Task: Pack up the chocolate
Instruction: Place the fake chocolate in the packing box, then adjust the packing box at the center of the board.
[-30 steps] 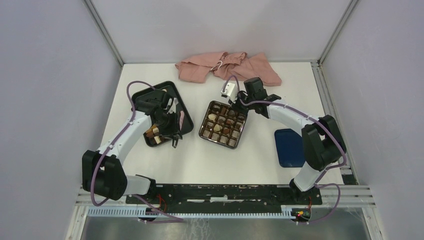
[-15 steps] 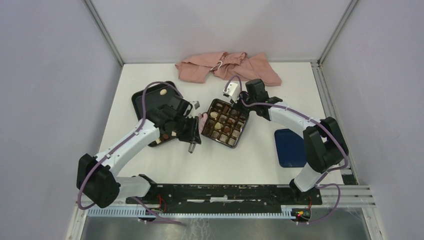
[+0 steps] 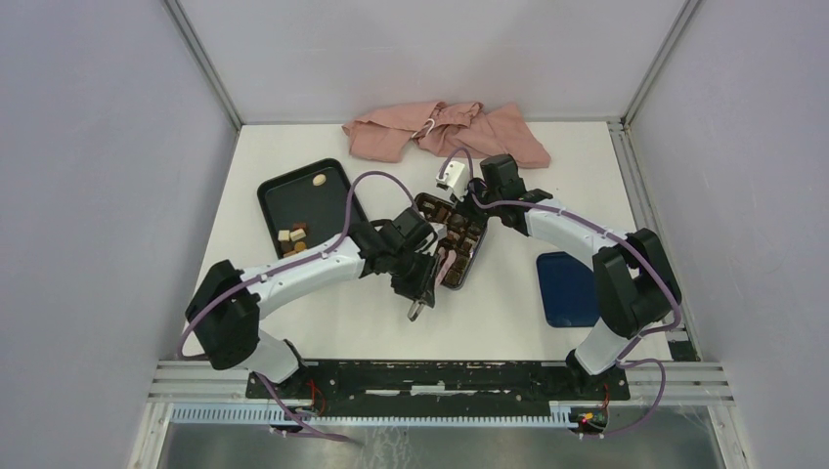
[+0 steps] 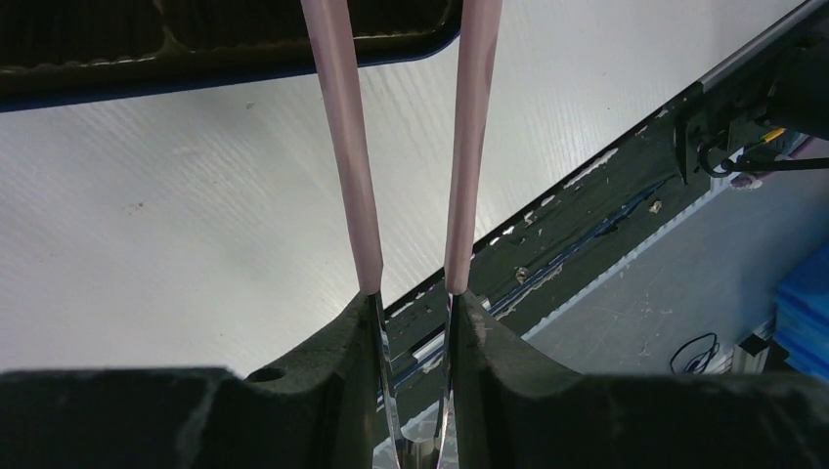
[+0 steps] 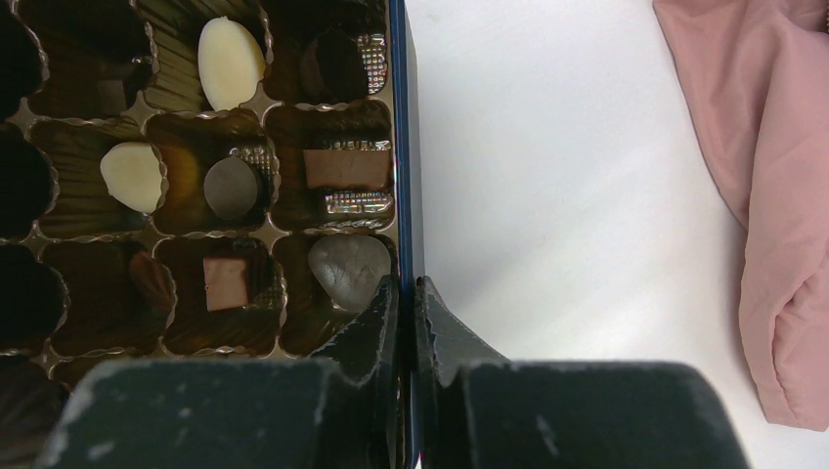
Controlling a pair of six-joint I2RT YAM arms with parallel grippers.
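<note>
The dark blue box [image 3: 467, 256] with its brown gridded insert holds several chocolate pieces, among them a cream-white one [image 5: 232, 63], a dark round one [image 5: 232, 188] and a light brown square [image 5: 227, 283]. More chocolate [image 3: 293, 237] lies in the black tray [image 3: 283, 191]. My left gripper [image 3: 427, 278] is shut on pink tongs [image 4: 342, 147] whose arms reach over the box's near edge [image 4: 196, 73]; their tips are out of view. My right gripper [image 5: 406, 283] is shut on the box's blue side wall [image 5: 400, 147] at the far corner [image 3: 476, 200].
A pink cloth [image 3: 440, 132] lies at the back of the table and shows at the right of the right wrist view [image 5: 772, 195]. A blue lid [image 3: 565, 288] lies flat at the right. The metal rail [image 3: 440, 376] runs along the table's near edge.
My left arm has swung right from the black tray to the near edge of the box, carrying the tongs. The right arm has stayed clamped on the box.
</note>
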